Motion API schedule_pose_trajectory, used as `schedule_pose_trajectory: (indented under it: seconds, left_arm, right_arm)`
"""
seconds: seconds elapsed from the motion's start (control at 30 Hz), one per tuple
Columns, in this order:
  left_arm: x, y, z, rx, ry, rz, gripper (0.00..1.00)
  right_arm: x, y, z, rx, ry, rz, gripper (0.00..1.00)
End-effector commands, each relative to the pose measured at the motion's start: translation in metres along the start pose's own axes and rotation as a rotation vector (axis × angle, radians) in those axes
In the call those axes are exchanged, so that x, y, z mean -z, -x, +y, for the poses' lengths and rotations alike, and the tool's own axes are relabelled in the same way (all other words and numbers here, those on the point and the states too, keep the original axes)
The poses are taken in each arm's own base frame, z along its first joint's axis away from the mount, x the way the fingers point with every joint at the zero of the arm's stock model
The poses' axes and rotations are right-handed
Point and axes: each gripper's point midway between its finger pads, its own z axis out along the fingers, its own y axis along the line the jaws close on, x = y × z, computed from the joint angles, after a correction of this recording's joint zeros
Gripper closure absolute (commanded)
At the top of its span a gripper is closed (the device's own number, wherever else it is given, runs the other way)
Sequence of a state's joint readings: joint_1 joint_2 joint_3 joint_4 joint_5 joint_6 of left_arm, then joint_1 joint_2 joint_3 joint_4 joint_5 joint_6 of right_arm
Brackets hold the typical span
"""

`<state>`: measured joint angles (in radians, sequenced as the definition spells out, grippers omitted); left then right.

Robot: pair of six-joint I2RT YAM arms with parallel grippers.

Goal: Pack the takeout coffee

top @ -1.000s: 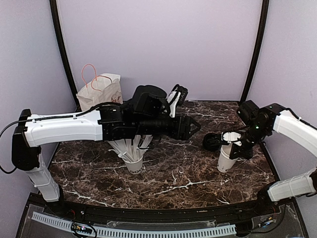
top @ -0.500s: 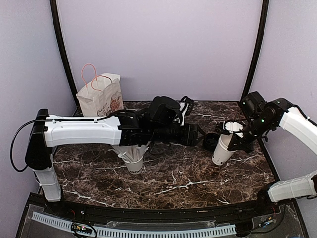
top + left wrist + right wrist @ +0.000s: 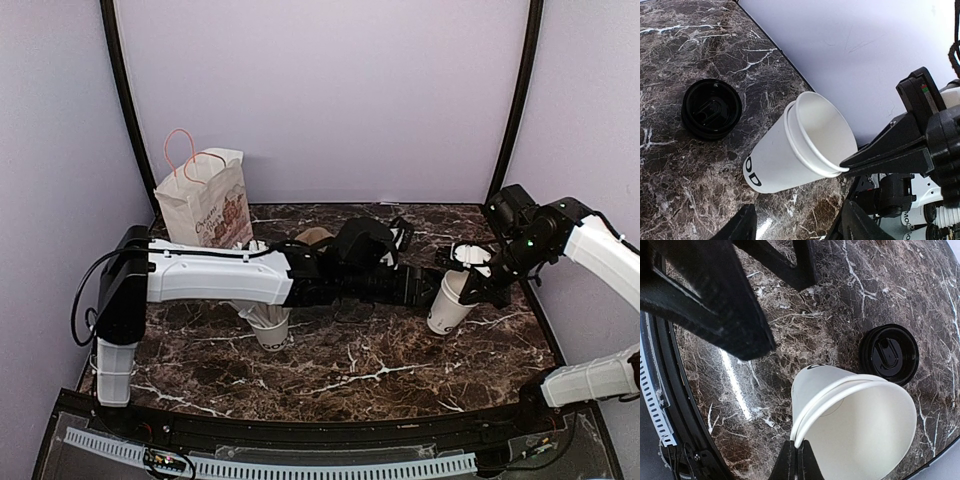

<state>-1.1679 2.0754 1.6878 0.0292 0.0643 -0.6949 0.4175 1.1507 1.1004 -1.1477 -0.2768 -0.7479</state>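
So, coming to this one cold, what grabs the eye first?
The left arm lies stretched across the marble table, its open left gripper near a tilted, lidless white paper cup. The right gripper pinches that cup's rim, and the black lid lies beside it on the table. The paper bag stands at the far left corner.

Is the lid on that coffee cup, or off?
Off: the black lid lies on the table beside the tilted, open-mouthed cup.
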Motion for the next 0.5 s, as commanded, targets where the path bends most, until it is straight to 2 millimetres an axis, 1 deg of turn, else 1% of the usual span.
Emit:
schedule_pose_trajectory:
  seconds: [0.0,0.23,0.47]
  left_arm:
    - [-0.004,0.018,-0.021,0.019,-0.069,-0.051,0.4]
    - [-0.031,0.011,-0.016,0.043,-0.07,-0.035,0.42]
    - [-0.048,-0.002,-0.005,0.054,-0.053,-0.008,0.43]
  right_arm:
    - [0.003,0.01,-0.001,0.007,-0.012,-0.045,1.0]
    - [0.002,0.01,0.0,0.001,-0.008,-0.049,1.0]
    - [0.003,0.012,0.0,-0.002,-0.008,-0.057,1.0]
